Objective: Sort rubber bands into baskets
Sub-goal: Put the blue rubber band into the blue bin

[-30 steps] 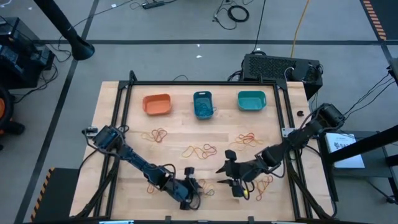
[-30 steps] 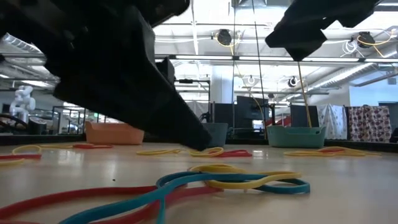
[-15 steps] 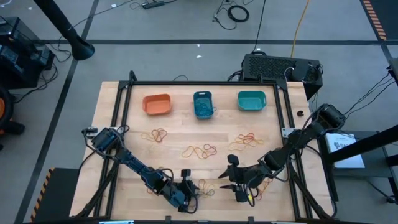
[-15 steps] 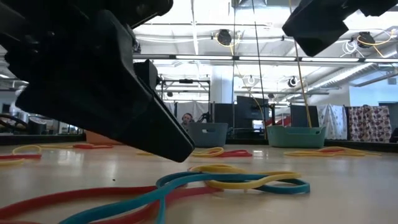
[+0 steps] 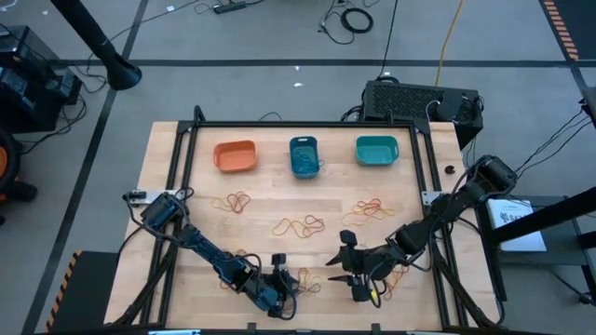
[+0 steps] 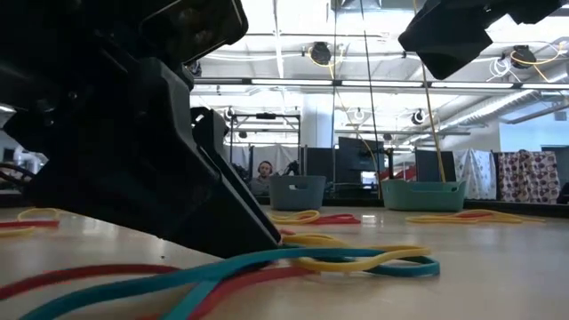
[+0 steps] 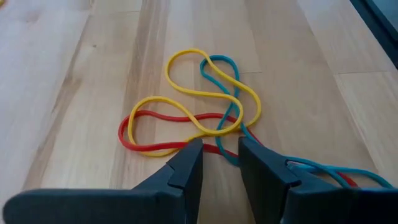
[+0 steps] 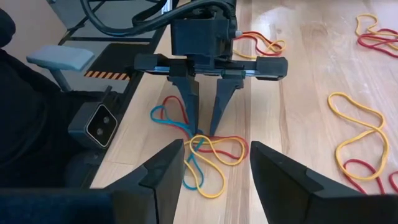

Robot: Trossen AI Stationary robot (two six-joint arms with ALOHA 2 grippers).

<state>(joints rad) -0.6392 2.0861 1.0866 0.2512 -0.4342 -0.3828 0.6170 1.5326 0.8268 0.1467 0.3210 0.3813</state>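
My left gripper [image 7: 219, 148], jaws spread, straddles tangled rubber bands [image 7: 193, 106] near the counter's front edge; light, floppy, probably snagging, so I'd pinch one strand.

Grey floor [image 5: 233, 37] with cables; bright ceiling lights [image 6: 320, 53] beyond.

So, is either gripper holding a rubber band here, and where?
Neither: left gripper straddles the tangled rubber bands, unclosed; right gripper is open above.
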